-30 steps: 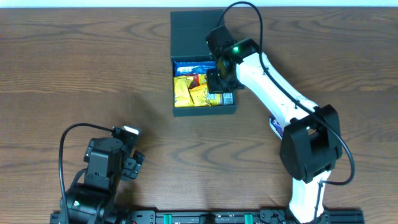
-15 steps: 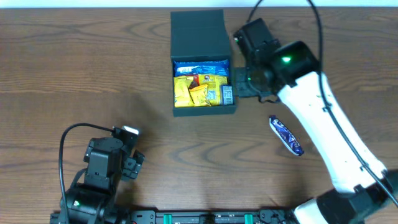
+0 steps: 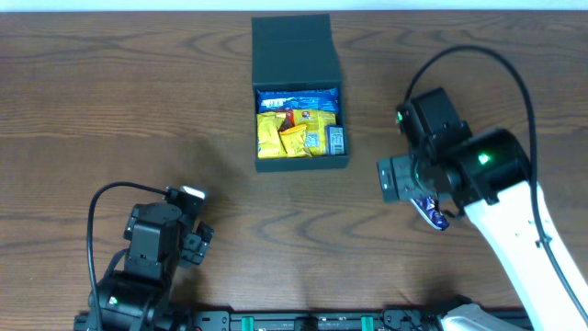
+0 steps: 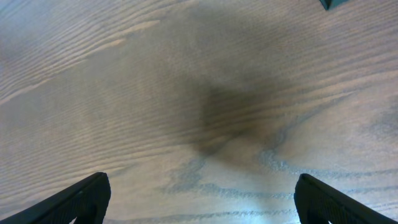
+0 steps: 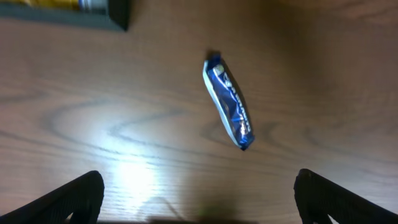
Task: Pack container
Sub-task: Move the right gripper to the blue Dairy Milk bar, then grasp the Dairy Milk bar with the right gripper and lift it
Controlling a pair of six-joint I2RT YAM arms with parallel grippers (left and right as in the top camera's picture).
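Right jaws have swung from the square dark teal cardboard box (image 3: 301,165) to over a glossy blue snack packet (image 5: 228,102), probably light and slippery; pinch it midway. Right and left jaws gape empty.

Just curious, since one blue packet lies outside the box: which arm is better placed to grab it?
Right. The right arm hovers over the blue snack packet, jaws open, with the packet in its wrist view. The left arm sits far away, and its wrist view shows no packet.
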